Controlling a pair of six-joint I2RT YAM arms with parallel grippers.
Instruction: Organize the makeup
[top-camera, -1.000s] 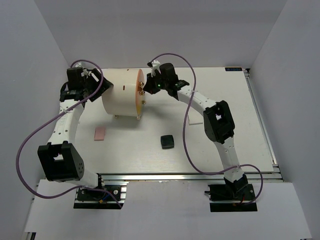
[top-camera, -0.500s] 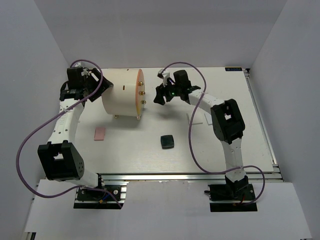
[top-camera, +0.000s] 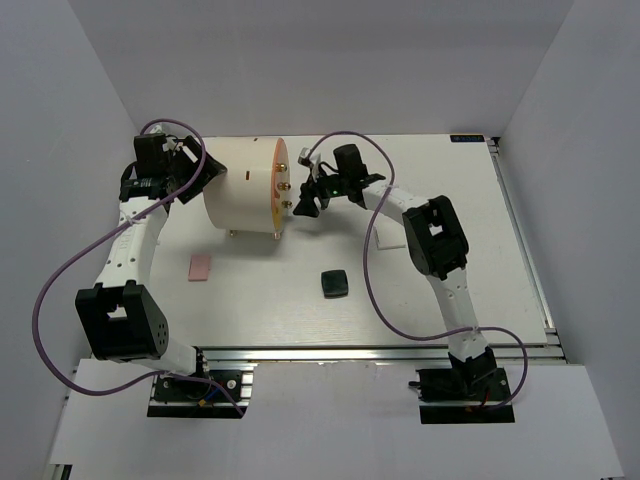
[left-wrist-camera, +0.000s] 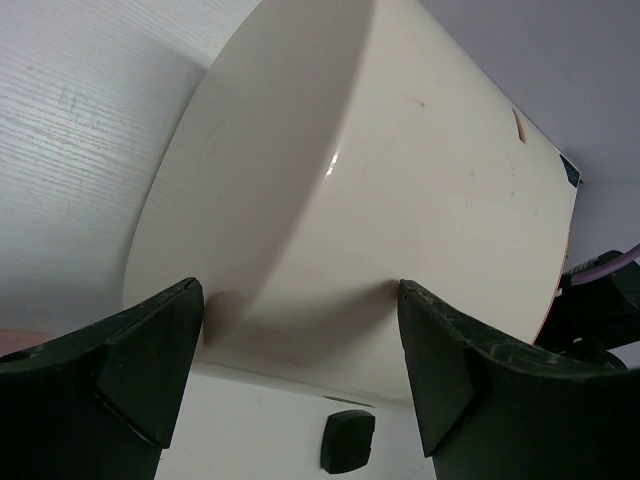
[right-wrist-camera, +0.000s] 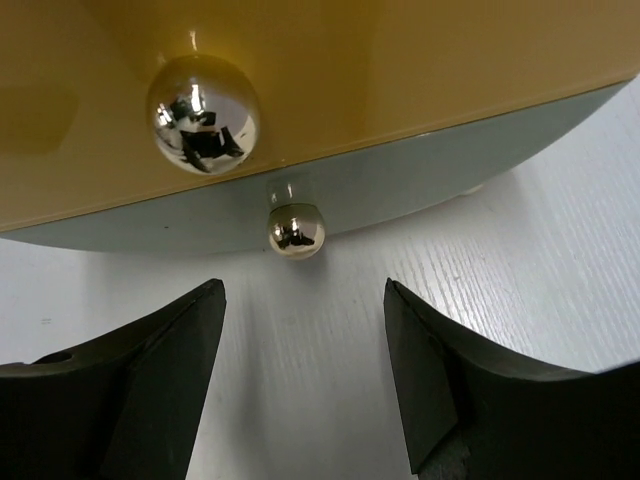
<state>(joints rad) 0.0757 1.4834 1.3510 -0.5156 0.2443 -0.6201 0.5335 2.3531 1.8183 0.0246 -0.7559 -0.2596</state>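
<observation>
Of the makeup, a pink pad (top-camera: 200, 267) and a dark square compact (top-camera: 334, 284) lie flat on the table in front of the big cream cylinder (top-camera: 243, 188). The compact (left-wrist-camera: 347, 440) also shows low in the left wrist view. A white tile (top-camera: 392, 240) lies partly under the right arm. My left gripper (top-camera: 203, 170) is open, its fingertips (left-wrist-camera: 175, 310) against the cylinder's (left-wrist-camera: 400, 160) back end. My right gripper (top-camera: 301, 199) is open and empty, facing the orange front (top-camera: 281, 187) just short of a small gold knob (right-wrist-camera: 296, 231). A larger knob (right-wrist-camera: 203, 100) sits above it.
The cylinder lies on its side at the back left of the table, on small feet. White walls close in on the left, back and right. A metal rail (top-camera: 380, 352) runs along the near edge.
My right gripper has opened, drawn back to the right from the upper part of the orange front, then come in again lower by the small knob. The left arm has not moved.
</observation>
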